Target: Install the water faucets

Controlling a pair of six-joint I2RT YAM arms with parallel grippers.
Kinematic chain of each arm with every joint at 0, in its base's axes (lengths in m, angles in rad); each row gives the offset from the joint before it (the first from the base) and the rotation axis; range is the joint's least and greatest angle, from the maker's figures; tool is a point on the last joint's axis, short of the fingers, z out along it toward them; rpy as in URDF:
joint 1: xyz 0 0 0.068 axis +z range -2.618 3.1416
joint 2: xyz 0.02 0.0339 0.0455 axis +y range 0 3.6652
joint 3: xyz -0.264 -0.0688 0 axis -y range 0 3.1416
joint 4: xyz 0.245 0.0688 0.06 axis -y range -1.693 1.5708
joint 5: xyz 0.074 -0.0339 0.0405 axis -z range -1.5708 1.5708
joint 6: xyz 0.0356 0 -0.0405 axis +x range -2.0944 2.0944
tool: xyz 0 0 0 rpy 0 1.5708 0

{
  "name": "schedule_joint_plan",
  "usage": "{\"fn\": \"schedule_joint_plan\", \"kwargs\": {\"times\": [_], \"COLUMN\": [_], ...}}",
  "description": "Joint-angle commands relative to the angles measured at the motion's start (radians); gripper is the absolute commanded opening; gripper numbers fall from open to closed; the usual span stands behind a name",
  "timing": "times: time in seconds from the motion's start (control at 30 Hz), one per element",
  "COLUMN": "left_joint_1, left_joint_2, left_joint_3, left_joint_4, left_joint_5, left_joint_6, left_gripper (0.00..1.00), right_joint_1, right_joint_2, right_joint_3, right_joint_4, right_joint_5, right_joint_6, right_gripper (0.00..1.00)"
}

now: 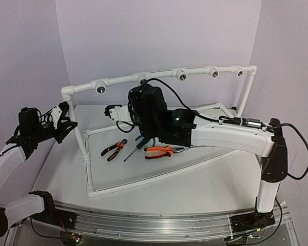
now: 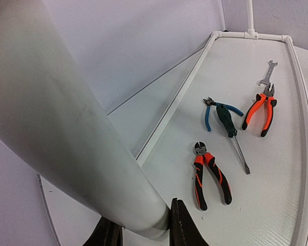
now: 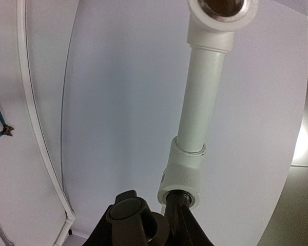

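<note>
Water faucet point(image 3: 131, 215) gripped between the narrowed fingers of the right gripper point(image 3: 148, 229), its dark end set against the round socket point(image 3: 182, 179) of the white pipe point(image 3: 200, 97), left gripper point(image 2: 148, 231) clamped around an upright post point(image 2: 66, 128).

The frame's post point(image 1: 82, 148) stands between the left gripper's point(image 1: 66, 122) fingers. To that gripper's right, on the table point(image 1: 205, 189), lie the near pliers point(image 2: 211, 174), then a screwdriver point(image 2: 227, 122) crossing cutters point(image 2: 207, 120), then the far pliers point(image 2: 261, 110) beside a wrench point(image 2: 267, 74). The tap point(image 3: 129, 212) sits in the right gripper point(image 3: 149, 230), its end at a fitting point(image 3: 184, 174).
</note>
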Motion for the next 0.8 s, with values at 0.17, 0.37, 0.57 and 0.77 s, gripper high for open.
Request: {"fn": "schedule_joint_plan", "kwargs": {"times": [0.17, 0.37, 0.57, 0.77], "left_joint_1": [-0.055, -0.055, -0.055, -0.055], "left_joint_2": [0.018, 0.017, 0.012, 0.007], "left_joint_3": [-0.1, -0.104, -0.109, -0.117], "left_joint_4": [-0.334, -0.329, -0.322, -0.318], "left_joint_5": [0.115, 0.117, 0.119, 0.121], "left_joint_6": [0.207, 0.202, 0.196, 0.192], "left_gripper": [0.0, 0.0, 0.0, 0.0], "right_joint_1": [-0.034, -0.034, -0.04, -0.053], "right_joint_2": [-0.141, -0.212, -0.246, -0.274], "right_joint_3": [-0.195, -0.286, -0.338, -0.393], "right_joint_4": [0.359, 0.36, 0.36, 0.36], "right_joint_5": [-0.001, -0.019, -0.003, 0.015], "right_joint_6": [0.813, 1.08, 1.29, 1.453], "right_gripper": [0.0, 0.0, 0.0, 0.0]}}
